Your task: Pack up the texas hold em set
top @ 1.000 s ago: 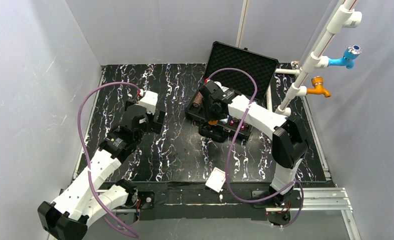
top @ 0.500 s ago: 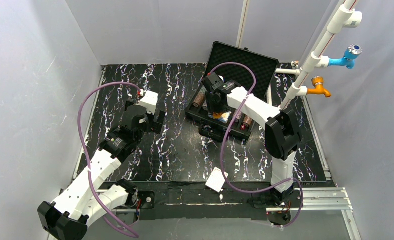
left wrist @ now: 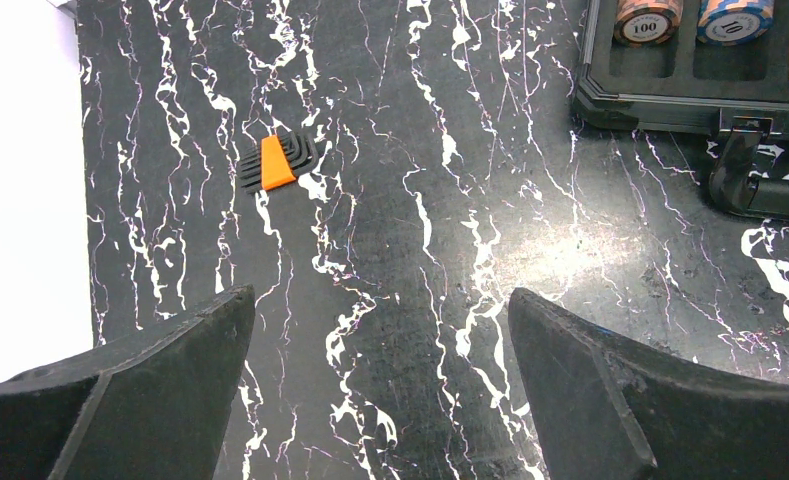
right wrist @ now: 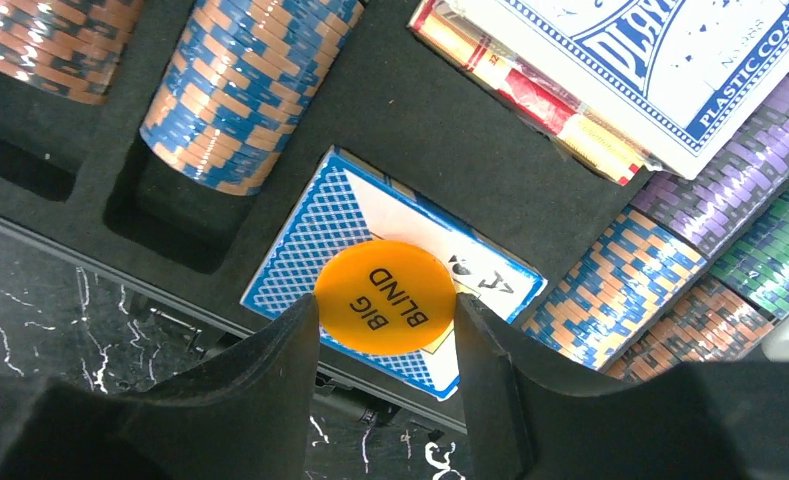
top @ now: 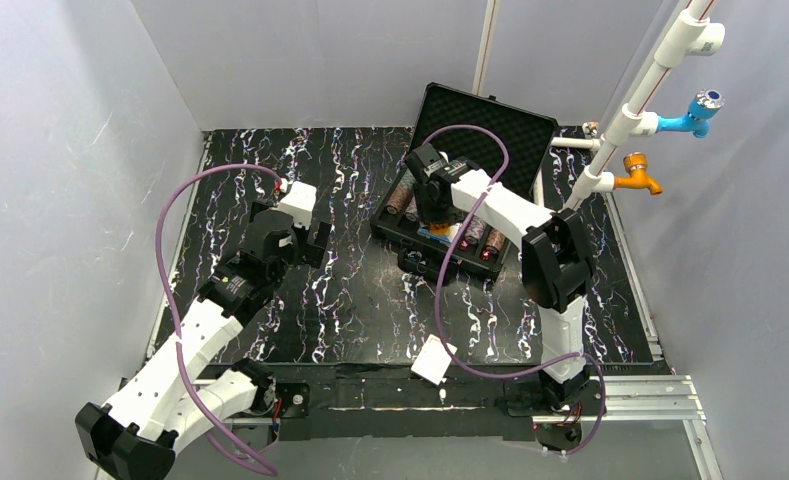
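The black hard case (top: 475,130) stands open at the back of the table, its foam lid raised. In the right wrist view its tray holds stacks of poker chips (right wrist: 245,85), a blue card deck (right wrist: 660,60) on top of a red one, and a second blue card box (right wrist: 330,235). My right gripper (right wrist: 385,310) is shut on an orange round disc (right wrist: 385,295) marked BIG BLIND and holds it just over that second blue box. My left gripper (left wrist: 380,330) is open and empty over bare table, left of the case (left wrist: 670,95).
A black and orange hex key set (left wrist: 275,162) lies on the table left of the case. A white box (top: 433,359) sits at the near edge. The case's black handle (left wrist: 770,185) sticks out at its front. White pipes with blue and orange taps (top: 660,120) rise at the right.
My right gripper has carried the orange disc from the case's front edge back over the tray and lower, above the blue card box. The left arm has not moved.
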